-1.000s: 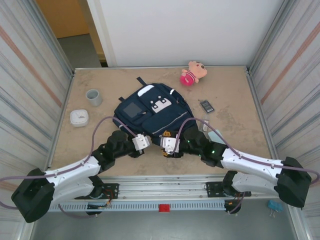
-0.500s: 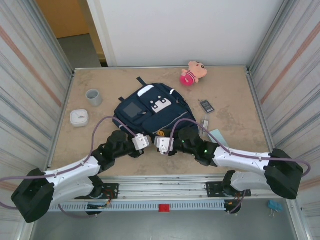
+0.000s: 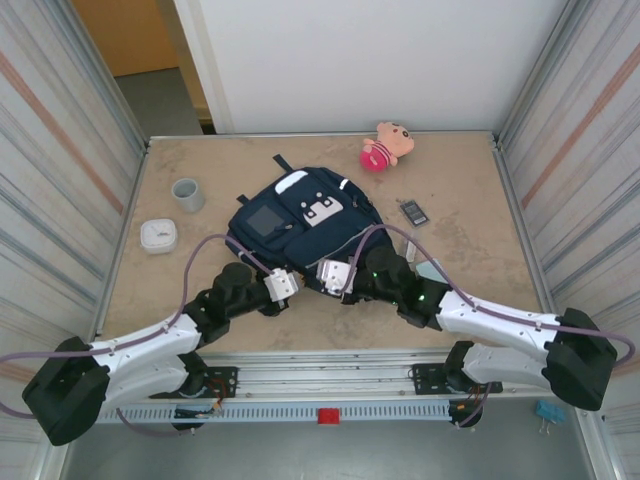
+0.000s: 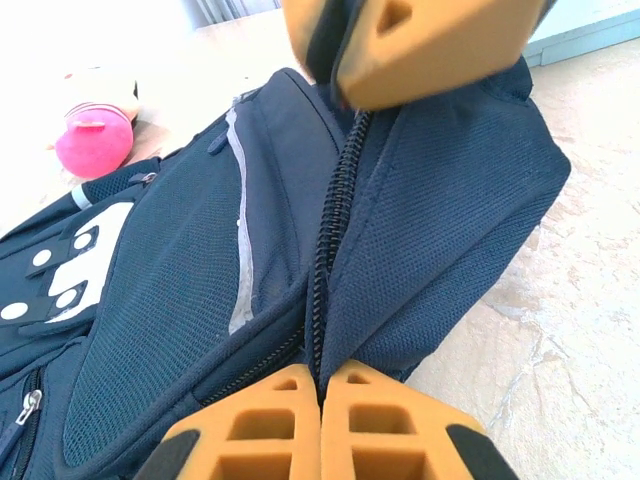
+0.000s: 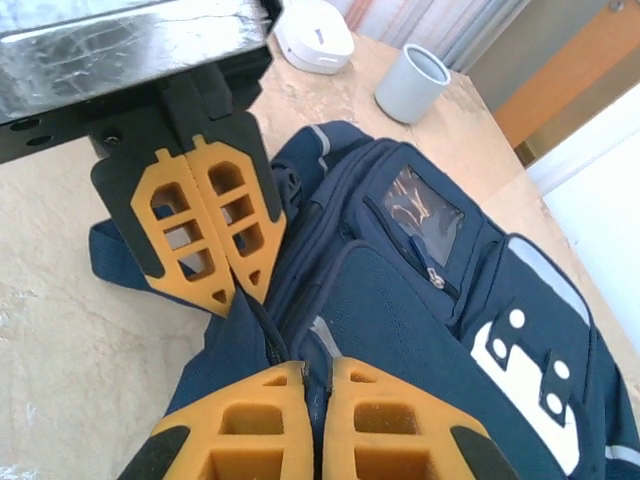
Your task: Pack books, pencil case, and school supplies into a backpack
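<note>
Table (image 3: 480,180), left to right. Near left edge: white box (image 3: 158,235) and grey cup (image 3: 187,194), apart. Centre: backpack (image 3: 300,225), lying flat, top toward near edge. At its near end: left fingers (image 4: 322,385) clenched on the zipper seam; just beside, right fingers (image 5: 318,385) clenched on the same seam, tips facing. Near far edge: plush toy (image 3: 385,146). Right of backpack: dark gadget (image 3: 413,212); pencil case (image 3: 436,270), partly hidden by right arm.

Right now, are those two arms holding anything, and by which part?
Both pairs of jaws are shut on the backpack, pinching the fabric along its zipper at the end nearest the robot's bases.
</note>
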Controlling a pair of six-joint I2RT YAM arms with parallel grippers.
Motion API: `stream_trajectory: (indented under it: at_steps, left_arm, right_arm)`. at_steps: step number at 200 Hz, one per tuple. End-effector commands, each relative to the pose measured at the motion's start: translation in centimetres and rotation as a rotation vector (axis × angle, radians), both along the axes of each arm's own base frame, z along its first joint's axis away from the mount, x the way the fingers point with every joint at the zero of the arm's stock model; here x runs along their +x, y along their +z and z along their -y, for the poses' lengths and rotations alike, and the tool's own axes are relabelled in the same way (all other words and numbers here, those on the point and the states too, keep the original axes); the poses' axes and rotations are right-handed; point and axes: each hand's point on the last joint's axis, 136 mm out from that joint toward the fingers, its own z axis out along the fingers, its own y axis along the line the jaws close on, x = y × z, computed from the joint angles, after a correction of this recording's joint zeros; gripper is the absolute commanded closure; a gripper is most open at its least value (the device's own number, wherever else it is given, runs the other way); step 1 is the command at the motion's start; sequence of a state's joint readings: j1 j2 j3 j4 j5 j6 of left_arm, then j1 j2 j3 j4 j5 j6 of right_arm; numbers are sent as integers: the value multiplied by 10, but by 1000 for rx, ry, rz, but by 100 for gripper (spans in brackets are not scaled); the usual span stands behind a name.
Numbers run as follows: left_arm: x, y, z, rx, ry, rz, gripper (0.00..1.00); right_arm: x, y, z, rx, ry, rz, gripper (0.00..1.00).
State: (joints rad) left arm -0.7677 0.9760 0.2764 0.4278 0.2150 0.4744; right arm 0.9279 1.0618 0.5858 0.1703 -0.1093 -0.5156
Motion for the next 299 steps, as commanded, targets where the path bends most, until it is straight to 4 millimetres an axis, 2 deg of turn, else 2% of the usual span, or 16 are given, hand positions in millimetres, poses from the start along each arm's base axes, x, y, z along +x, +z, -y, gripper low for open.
stream_trajectory:
  at_steps: [1, 7, 28, 65, 92, 100, 117, 132, 146, 167, 185, 222, 254, 265, 286, 299]
  left_arm:
    - [10, 14, -6, -28, 59, 68, 100]
    - [11, 12, -7, -21, 62, 68, 100]
    - [10, 11, -8, -10, 60, 76, 100]
    - [9, 13, -12, 6, 63, 94, 100]
    - [8, 11, -17, 47, 73, 98, 100]
    - [5, 10, -18, 57, 71, 93, 93]
    - [-7, 13, -13, 40, 9, 40, 51]
    - [-20, 19, -3, 6, -61, -37, 29]
    - [-28, 24, 7, -31, -106, -97, 21]
    - [-38, 26, 24, -37, -170, -128, 16]
    - [-38, 29, 39, -40, -201, -121, 13]
    - [-30, 46, 68, -77, -263, -100, 13]
    - [-30, 46, 88, -78, -325, -129, 20]
    - [-28, 38, 92, -54, -319, -134, 27]
    - [-21, 21, 91, 2, -269, -80, 51]
    - [-17, 14, 84, 31, -229, -29, 66]
  right_arm:
    - [6, 25, 14, 146, -80, -200, 100]
    - [6, 35, 22, 196, -94, -246, 100]
    - [9, 38, 37, 299, -160, -431, 100]
    - [4, 28, 60, 364, -246, -681, 100]
    - [0, 28, 70, 451, -284, -810, 100]
    - [-3, 28, 68, 468, -270, -847, 100]
    - [-10, 26, 62, 480, -245, -924, 100]
    - [-16, 24, 56, 464, -216, -961, 100]
    - [-23, 24, 51, 443, -176, -959, 100]
    - [-29, 22, 48, 423, -158, -954, 100]
    - [-31, 21, 49, 417, -161, -963, 100]
    - [-31, 20, 49, 420, -159, -959, 100]
    - [-31, 22, 48, 435, -149, -953, 100]
    - [-31, 23, 48, 441, -150, -952, 100]
    - [-26, 20, 54, 445, -210, -945, 100]
    - [-17, 9, 67, 440, -318, -937, 100]
